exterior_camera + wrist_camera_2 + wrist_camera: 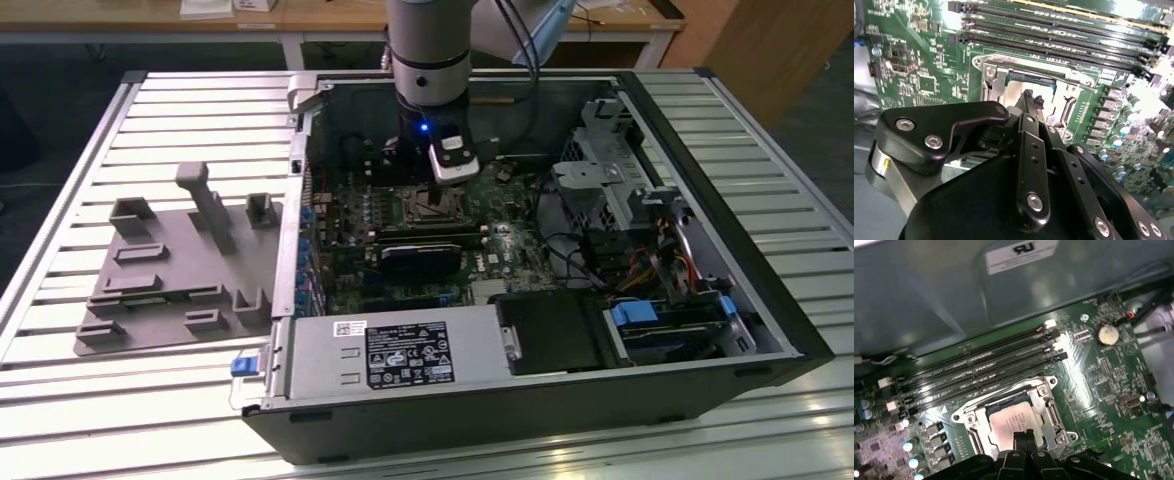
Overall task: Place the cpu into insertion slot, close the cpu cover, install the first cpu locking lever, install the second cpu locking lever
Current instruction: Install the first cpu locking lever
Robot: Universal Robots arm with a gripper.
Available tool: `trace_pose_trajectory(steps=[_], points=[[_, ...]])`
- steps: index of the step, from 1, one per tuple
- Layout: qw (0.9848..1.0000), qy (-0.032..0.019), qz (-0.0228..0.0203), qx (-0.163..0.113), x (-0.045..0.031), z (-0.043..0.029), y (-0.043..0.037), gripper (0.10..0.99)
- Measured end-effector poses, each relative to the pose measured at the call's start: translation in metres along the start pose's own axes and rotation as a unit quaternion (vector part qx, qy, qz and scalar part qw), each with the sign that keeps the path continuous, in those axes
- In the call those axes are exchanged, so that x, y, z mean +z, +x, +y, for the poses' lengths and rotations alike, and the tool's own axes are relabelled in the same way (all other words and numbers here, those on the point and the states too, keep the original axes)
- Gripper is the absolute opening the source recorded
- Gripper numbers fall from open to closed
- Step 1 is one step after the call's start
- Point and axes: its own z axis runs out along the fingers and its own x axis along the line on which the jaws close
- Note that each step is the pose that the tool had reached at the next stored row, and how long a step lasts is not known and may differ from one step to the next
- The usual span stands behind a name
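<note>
Black gripper (pixel 1030 97) linkages, bolted with bright round screw heads, sit nearest my second wrist camera, and past them the fingertips (pixel 1027 95) come together into a narrow point right over the socket. I read the fingers as drawn together with nothing between them, though the linkage hides part of them.

Looking through the first wrist view, the pale silver-beige square cpu (pixel 1015 422) lies flat inside the insertion slot (pixel 979 440), a square socket with a thin metal rim set in the glossy green circuit board (pixel 1114 385). The thin silver cpu cover (pixel 1041 390), a stamped frame with a window cut-out, looks to be down around the chip, its edges framing the metal top. So I judge the placing done and the cover closed, and the work now at the locking levers. I cannot make out either lever clearly enough to say whether one is latched.

Whatever I do here calls for fine, low-force contact: thin springy wire against hard stamped steel, with fragile board parts close by. Long black memory slots (pixel 984 365) run just beside the socket.

In the exterior view, the arm hangs over the middle of the open dark computer case (pixel 787 330), gripper (pixel 451 172) near the socket (pixel 430 205), well away from the grey power supply box (pixel 387 355) at the case's near edge.
</note>
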Motion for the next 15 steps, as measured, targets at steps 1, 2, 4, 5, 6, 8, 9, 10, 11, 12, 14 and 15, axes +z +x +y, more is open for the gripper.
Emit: trace_pose_trajectory(steps=[1,2,4,5,6,8,9,10,11,12,14,15], points=[[1.0000,0.0016,-0.0004,-0.004,0.0000,0.0000,0.0000,0.102],[1.0000,0.0032,-0.0010,-0.005,0.0001,0.0000,-0.0001,0.102],[1.0000,0.0054,-0.0017,-0.005,-0.0002,0.0000,-0.0001,0.102],[1.0000,0.0061,-0.0020,-0.005,-0.0006,0.0000,-0.0001,0.102],[1.0000,0.0063,-0.0019,-0.006,-0.0012,0.0000,-0.0001,0.102],[1.0000,0.0061,-0.0020,-0.006,-0.0026,0.0002,-0.0002,0.102],[1.0000,0.0062,-0.0020,-0.006,-0.0038,0.0003,-0.0003,0.102],[1.0000,0.0061,-0.0020,-0.006,-0.0053,0.0004,-0.0004,0.102],[1.0000,0.0060,-0.0020,-0.006,-0.0072,0.0005,-0.0006,0.102],[1.0000,0.0061,-0.0020,-0.006,-0.0094,0.0007,-0.0007,0.102],[1.0000,0.0061,-0.0020,-0.006,-0.0126,0.0010,-0.0010,0.102],[1.0000,0.0061,-0.0020,-0.006,-0.0140,0.0010,-0.0011,0.102]])
